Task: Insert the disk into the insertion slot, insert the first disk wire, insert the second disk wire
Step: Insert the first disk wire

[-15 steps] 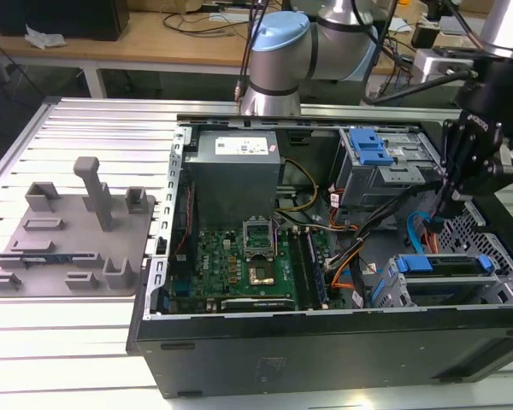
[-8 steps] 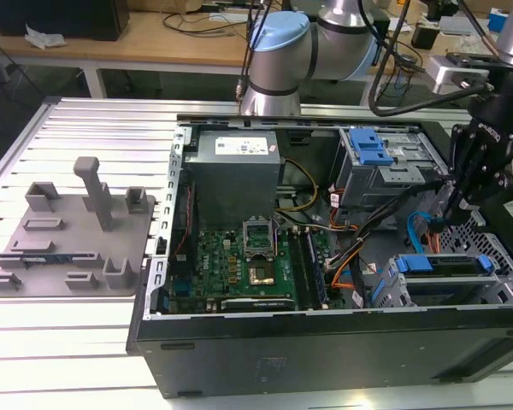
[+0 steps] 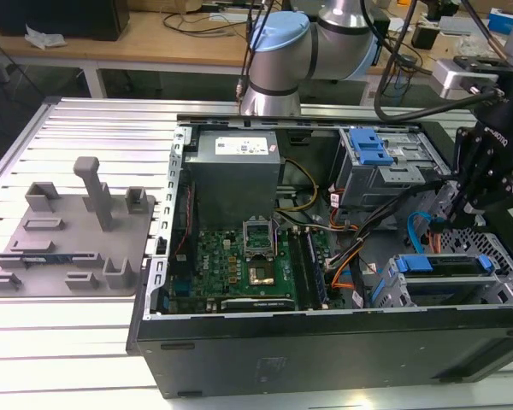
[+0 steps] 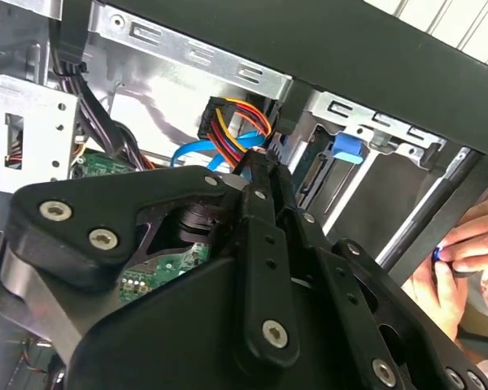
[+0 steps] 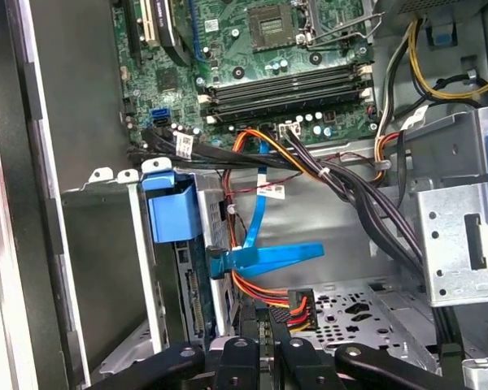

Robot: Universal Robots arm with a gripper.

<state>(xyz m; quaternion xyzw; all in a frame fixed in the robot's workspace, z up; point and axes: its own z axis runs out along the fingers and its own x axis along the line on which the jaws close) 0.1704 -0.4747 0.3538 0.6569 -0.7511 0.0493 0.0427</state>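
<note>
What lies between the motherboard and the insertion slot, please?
In the exterior view, a bundle of orange and black cables runs through the gap between the motherboard and the insertion slot.

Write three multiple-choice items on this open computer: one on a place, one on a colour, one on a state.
1. Where is the grey fixture plate relative to the computer case? A inside it; B on the table, at the exterior view's left of it; C under it.
2. Colour of the flat cable? A white; B green; C blue.
3. State of the disk? A seated in the insertion slot; B lying on the table; C leaning against the case.
Key: B, it lies outside the case wall; C, blue in the first wrist view; A, its blue carrier sits in the slot.
</note>
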